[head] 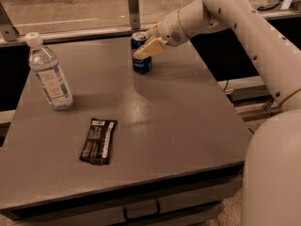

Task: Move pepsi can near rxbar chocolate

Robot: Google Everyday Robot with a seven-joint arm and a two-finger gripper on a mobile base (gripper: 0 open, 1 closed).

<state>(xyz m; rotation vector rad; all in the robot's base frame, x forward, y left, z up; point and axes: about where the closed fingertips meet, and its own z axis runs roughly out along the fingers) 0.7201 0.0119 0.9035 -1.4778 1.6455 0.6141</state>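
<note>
The pepsi can (pixel 141 66), dark blue with a silver top, stands upright at the back middle of the grey table (pixel 188 121). My gripper (pixel 143 44) reaches in from the right at the can's upper half. It is open, with one tan finger (pixel 148 48) across the can's front and the other behind its rim. The rxbar chocolate (pixel 99 141), a flat dark wrapper with a white panel, lies at the front left of the table, well apart from the can.
A clear plastic water bottle (pixel 49 74) with a white cap stands at the table's left. A metal rail and a post (pixel 133 6) run behind the back edge. My white arm (pixel 254 36) arcs over the table's right side.
</note>
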